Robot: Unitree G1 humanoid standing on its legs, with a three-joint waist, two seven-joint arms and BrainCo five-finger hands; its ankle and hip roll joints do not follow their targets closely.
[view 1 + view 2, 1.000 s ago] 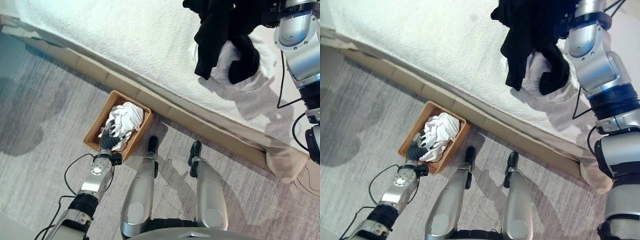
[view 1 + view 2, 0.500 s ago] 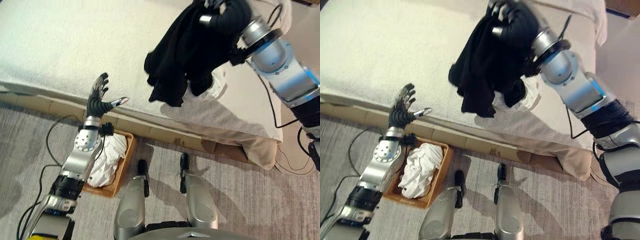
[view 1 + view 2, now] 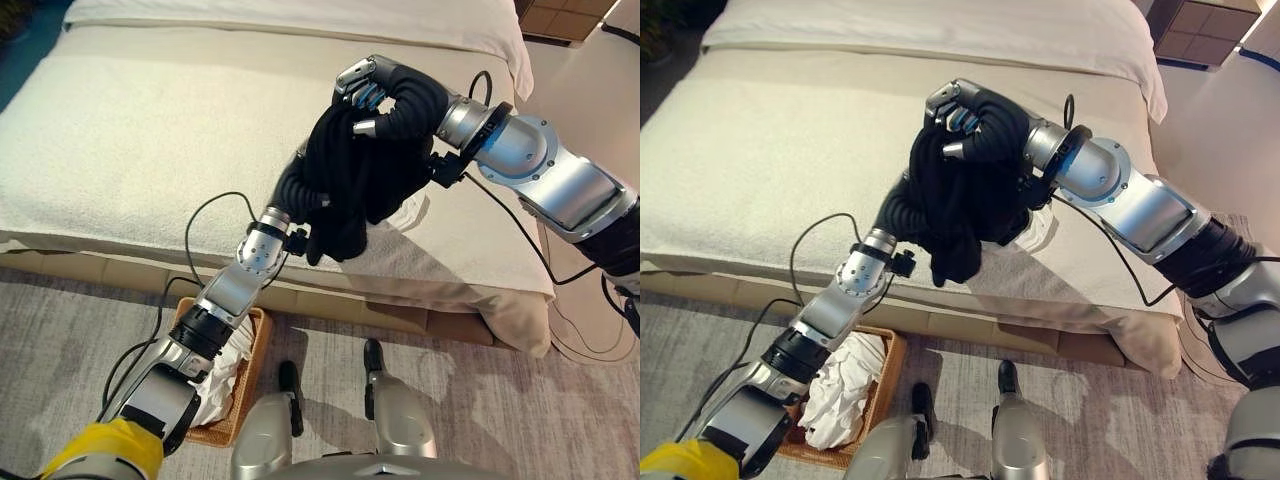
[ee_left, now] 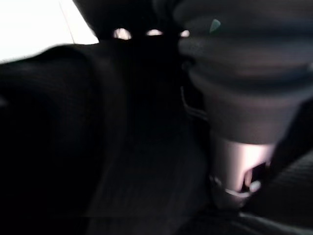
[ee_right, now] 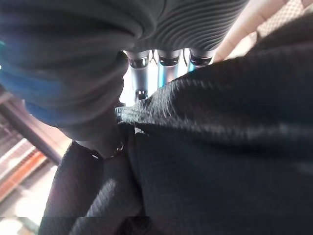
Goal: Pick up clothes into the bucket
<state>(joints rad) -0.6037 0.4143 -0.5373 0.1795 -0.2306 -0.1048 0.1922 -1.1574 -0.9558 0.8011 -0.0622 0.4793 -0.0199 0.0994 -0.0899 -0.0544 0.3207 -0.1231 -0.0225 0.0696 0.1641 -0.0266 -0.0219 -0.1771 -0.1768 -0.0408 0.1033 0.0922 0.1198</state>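
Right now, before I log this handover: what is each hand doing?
Left hand: buried in the black garment, fingers hidden, cannot tell.
Right hand: fingers curled round the black garment, holding it above the bed.

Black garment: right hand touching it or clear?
Touching. In the left eye view the right hand has its fingers curled over the top of the black garment, which hangs from it above the bed.

Evenly and softly lit from above across the cream textured bed (image 3: 150, 150), with a faint shadow beneath the bunched black knitted garment (image 3: 355, 180). Dim and blurred up close from the left wrist; blown-out white patch beyond the dark cloth.
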